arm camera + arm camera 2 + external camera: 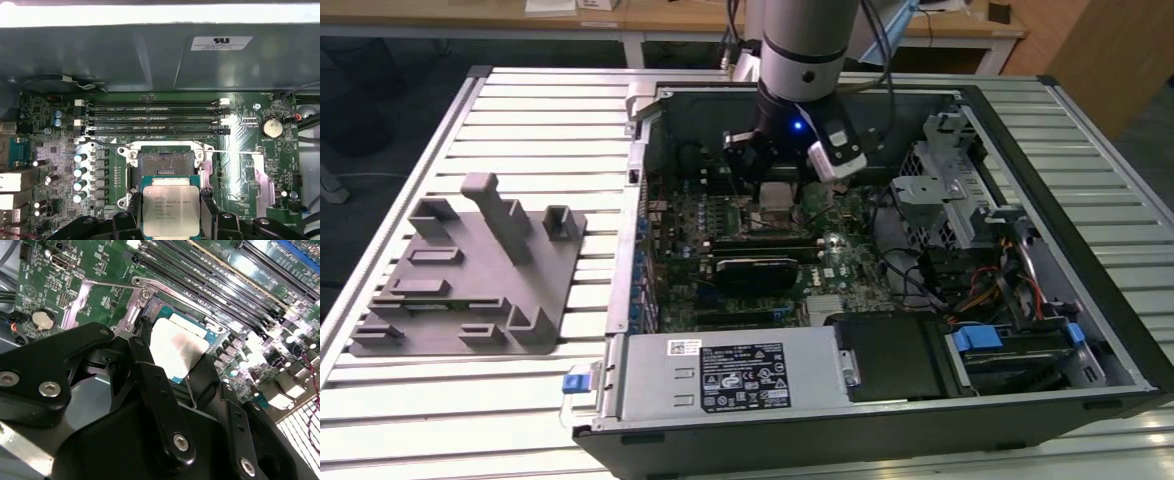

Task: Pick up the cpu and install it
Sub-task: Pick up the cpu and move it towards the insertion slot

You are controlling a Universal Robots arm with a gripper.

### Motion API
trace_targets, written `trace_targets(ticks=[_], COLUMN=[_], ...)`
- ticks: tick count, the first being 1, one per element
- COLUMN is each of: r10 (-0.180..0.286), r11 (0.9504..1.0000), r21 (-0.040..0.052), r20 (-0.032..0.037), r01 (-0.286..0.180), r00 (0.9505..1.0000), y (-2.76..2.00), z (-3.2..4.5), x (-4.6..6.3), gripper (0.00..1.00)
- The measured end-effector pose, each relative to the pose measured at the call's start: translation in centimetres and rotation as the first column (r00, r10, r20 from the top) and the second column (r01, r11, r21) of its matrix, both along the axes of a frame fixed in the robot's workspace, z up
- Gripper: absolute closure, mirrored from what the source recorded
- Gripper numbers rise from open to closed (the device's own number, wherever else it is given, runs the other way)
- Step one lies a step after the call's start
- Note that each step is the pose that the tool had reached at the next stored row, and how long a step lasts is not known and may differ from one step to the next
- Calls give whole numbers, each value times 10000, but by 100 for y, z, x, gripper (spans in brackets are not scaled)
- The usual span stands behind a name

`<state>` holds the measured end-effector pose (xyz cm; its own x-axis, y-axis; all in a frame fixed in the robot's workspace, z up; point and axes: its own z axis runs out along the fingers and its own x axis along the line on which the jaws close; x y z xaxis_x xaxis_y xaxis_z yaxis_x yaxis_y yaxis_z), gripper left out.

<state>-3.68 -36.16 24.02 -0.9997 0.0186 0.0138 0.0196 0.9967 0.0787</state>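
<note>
Gripper (pixel 171 204): your fingers are clamped on two opposite edges of the cpu.
Cpu (pixel 171 217): picked up, held flat with its metal top up, near the socket.
Socket (pixel 165 162): open and empty, so your install isn't done.

A: How was the arm (pixel 801 50) set?

B: It stood nearly upright in the exterior view, with the wrist (pixel 790 120) at its lower end and the gripper (pixel 778 185) pointing straight down.

A: And the fingers (pixel 155 390)?

B: There were two black ones, closed against opposite edges of the cpu (pixel 171 210), one on each side in both wrist views. The chip sat flat between them, clamped by its sides.
</note>
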Motion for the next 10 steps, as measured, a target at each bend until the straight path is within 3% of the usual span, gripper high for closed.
trace_targets(ticks=[10], r10=[0], r11=[10000], r21=[0], r20=[0], r01=[0], r00=[10000], y=[5], z=[-89], x=[0], gripper=[45])
